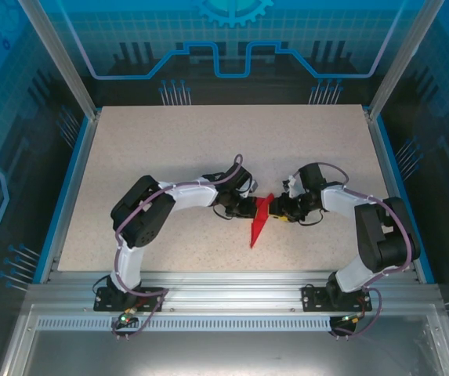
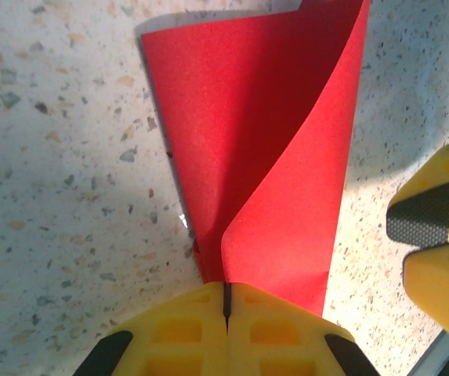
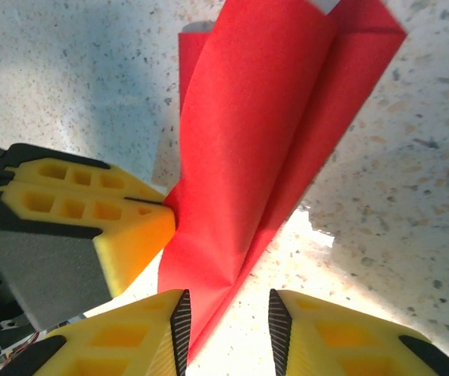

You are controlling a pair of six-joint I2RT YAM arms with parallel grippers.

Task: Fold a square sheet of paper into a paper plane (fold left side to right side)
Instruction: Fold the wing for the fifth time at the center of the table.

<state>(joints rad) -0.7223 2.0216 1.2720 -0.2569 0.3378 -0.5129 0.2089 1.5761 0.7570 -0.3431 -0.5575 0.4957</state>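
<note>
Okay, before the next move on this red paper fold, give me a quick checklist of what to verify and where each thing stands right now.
1. Left tool shut on the red paper: ok, it is closed tight over the paper's left edge.
2. Paper inside the right tool opening: ok.
3. Right tool closed on the paper: not ok, a gap shows beside the paper.
4. Upper flap lying flat: not ok, it curls up off the lower layer.
5. Paper edges lined up for the fold: cannot tell.

Left claw (image 2: 226,296) tight; right claw (image 3: 226,317) ajar.
</note>
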